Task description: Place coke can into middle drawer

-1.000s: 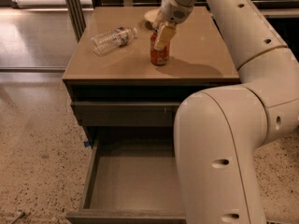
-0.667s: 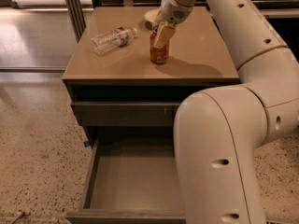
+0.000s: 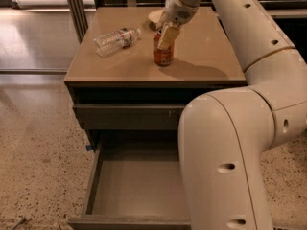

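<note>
The coke can [image 3: 163, 56] is red-orange and stands upright on the tan cabinet top [image 3: 211, 51], near its middle. My gripper [image 3: 166, 32] comes down from above and sits at the can's top, covering its upper part. The middle drawer [image 3: 136, 186] is pulled open below, with a flat grey-brown floor and nothing in it. My arm hides the drawer's right side.
A clear plastic water bottle [image 3: 115, 40] lies on its side left of the can. A pale round dish [image 3: 156, 16] sits behind the can. A shut drawer front [image 3: 124, 116] lies above the open drawer. My white arm [image 3: 225, 152] fills the right foreground. Speckled floor lies to the left.
</note>
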You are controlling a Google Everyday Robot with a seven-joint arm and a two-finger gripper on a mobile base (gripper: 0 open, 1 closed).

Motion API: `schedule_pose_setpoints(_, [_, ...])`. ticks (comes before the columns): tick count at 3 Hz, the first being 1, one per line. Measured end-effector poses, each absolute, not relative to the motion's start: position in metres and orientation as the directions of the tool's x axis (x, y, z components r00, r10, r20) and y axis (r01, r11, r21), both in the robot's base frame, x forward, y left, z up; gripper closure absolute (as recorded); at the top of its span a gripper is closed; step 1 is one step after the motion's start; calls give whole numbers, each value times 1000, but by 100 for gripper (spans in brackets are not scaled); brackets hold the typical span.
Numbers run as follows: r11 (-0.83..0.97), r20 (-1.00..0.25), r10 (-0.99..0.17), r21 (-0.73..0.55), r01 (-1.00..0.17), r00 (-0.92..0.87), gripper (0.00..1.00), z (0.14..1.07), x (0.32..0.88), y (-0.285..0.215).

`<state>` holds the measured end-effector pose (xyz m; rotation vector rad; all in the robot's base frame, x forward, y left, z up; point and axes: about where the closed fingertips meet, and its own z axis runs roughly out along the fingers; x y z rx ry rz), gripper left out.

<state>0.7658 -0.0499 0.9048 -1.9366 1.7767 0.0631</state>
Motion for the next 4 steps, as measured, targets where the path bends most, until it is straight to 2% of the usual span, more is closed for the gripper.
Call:
schedule_pose_setpoints(2, [-54, -404, -881, -430, -901, 245, 100, 972, 729, -55])
schedule_pose_setpoints(3, [-38, -454, -841, -490, -871, 293, 100, 1021, 683, -59])
schedule_pose_setpoints(4, [-61, -566, -762, -419, -906, 313, 100, 997, 615, -54])
